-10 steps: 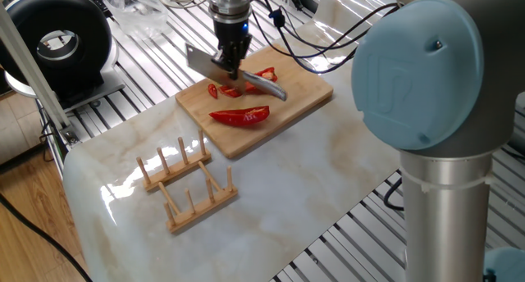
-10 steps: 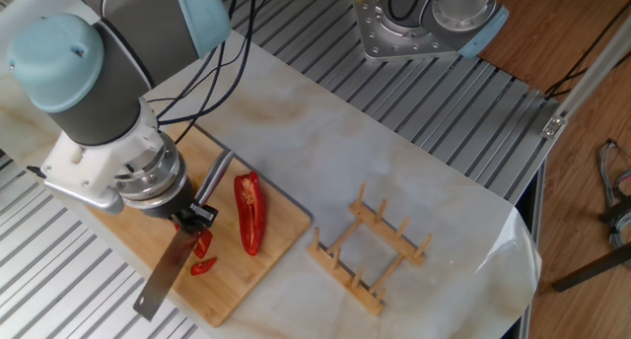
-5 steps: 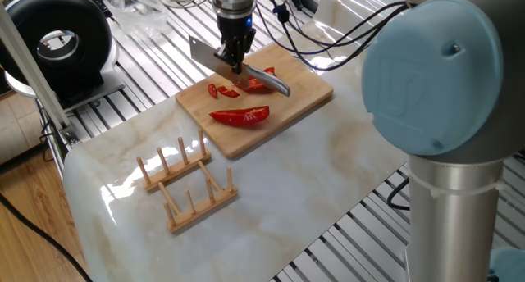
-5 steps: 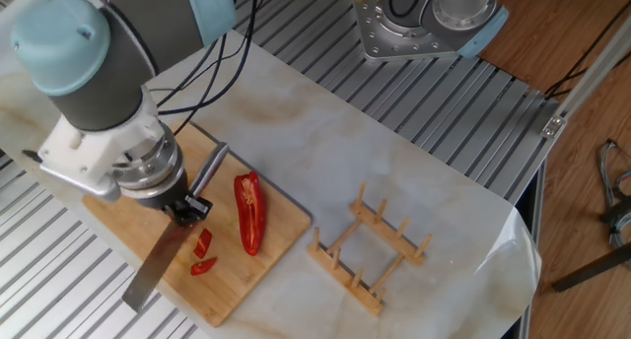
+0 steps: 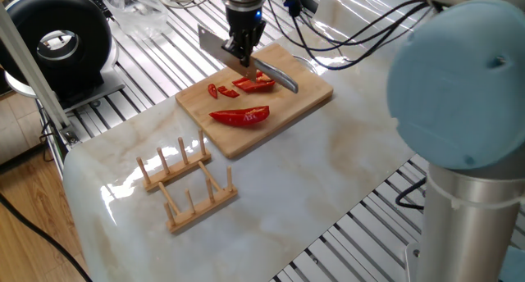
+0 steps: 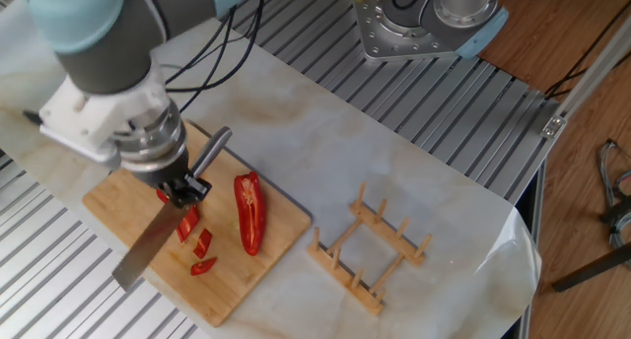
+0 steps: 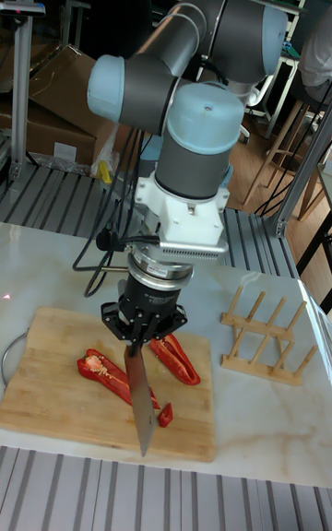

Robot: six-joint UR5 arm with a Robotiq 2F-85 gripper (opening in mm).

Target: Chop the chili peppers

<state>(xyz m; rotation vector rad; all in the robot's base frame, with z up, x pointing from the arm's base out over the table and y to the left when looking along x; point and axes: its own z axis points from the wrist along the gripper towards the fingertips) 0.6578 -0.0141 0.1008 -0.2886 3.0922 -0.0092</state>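
A wooden cutting board (image 5: 299,97) (image 6: 113,196) (image 7: 46,383) carries the chili peppers. One long red half (image 5: 240,115) (image 6: 248,213) (image 7: 175,356) lies whole. The other half (image 5: 256,84) (image 7: 103,372) is partly cut, with small red bits (image 5: 220,91) (image 6: 202,245) (image 7: 165,416) beside it. My gripper (image 5: 244,52) (image 6: 182,189) (image 7: 140,333) is shut on a knife (image 5: 215,46) (image 6: 148,250) (image 7: 141,402). The knife's blade stands over the cut end of that half. Its metal handle (image 5: 279,77) (image 6: 212,152) sticks out behind the fingers.
A wooden peg rack (image 5: 184,184) (image 6: 370,250) (image 7: 263,333) stands on the marble top beside the board. A black round device (image 5: 57,40) sits at the far left. A metal mount (image 6: 424,19) is bolted to the slatted table beyond the marble.
The gripper and knife have shifted along the pepper, away from the cut bits. One more red slice now lies uncovered beside the blade.
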